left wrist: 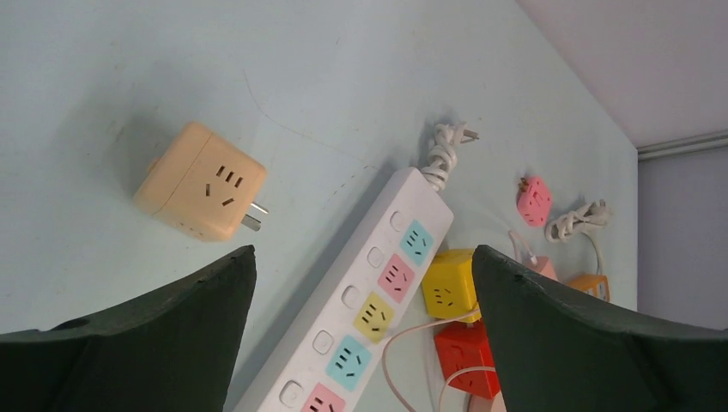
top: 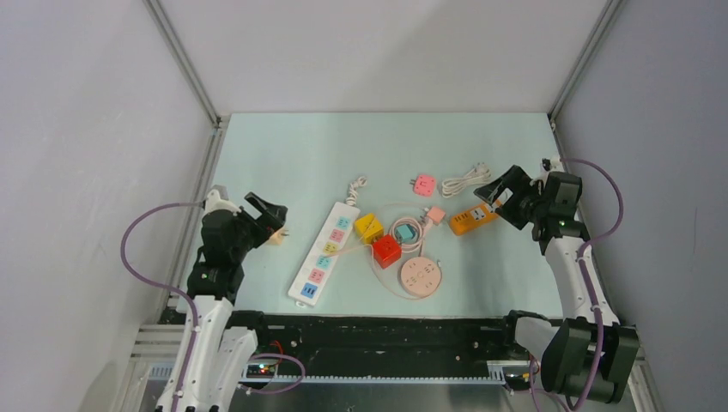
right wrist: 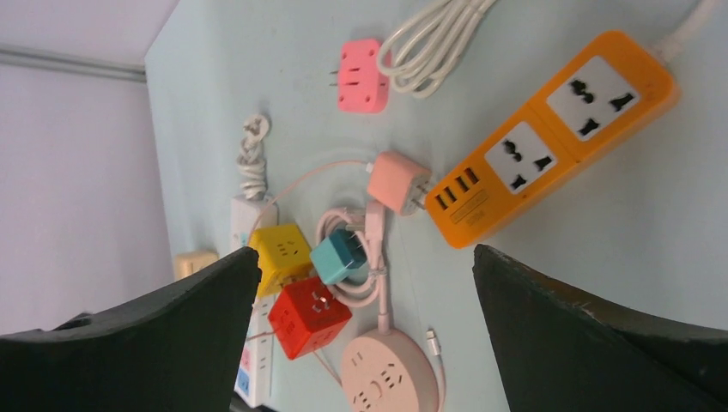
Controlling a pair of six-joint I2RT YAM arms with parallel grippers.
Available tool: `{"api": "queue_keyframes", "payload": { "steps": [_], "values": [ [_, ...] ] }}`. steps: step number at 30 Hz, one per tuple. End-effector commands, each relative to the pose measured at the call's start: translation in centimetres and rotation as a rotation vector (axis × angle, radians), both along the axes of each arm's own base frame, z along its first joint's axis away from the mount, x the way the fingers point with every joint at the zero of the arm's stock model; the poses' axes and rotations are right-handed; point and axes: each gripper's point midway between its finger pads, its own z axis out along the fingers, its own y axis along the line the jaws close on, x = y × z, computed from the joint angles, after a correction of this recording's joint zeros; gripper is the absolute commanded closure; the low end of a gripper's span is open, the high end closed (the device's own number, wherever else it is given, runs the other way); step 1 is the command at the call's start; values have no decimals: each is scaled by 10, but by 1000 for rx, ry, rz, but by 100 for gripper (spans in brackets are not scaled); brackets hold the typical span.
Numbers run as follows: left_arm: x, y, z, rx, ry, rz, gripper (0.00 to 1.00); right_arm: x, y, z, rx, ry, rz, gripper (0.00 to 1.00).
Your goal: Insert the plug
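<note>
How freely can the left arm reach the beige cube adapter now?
Probably yes: the beige cube adapter lies alone just ahead of the open left end effector, apart from the white power strip.

Peach adapter [left wrist: 202, 182], orange power strip [right wrist: 549, 146]

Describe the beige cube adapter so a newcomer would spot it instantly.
On the table, find the long white power strip. Left of it, near the left hand, lies the beige cube adapter. Unlike the yellow cube and red cube right of the strip, it sits alone, prongs toward the strip.
</note>
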Motion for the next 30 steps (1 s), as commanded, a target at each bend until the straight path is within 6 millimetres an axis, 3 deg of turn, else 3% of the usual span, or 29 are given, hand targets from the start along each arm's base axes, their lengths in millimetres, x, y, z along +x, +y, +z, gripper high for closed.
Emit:
{"api": "queue_keyframes", "payload": {
  "steps": [1,4,10,19,25,26,30],
  "values": [
    [0,-1,25,24,-63,-25,0,-3,21,26,66,-60,128,0],
    [-5,-27,35,-26,-77,-176,0,-11,33,31,48,-82,183,0],
    [-4,-37,31,17,-63,-277,0,-19,52,28,2,-81,232,1],
    [15,-56,-21,206,133,-336,2,-39,92,8,-58,-13,353,1],
    [30,-69,-50,401,223,-298,0,-54,99,-1,-113,14,389,1],
    [31,-77,-64,429,266,-325,0,-55,100,-1,-113,14,391,1],
    [46,-110,-73,551,266,-452,0,-59,103,0,-117,3,398,1]
  ]
}}
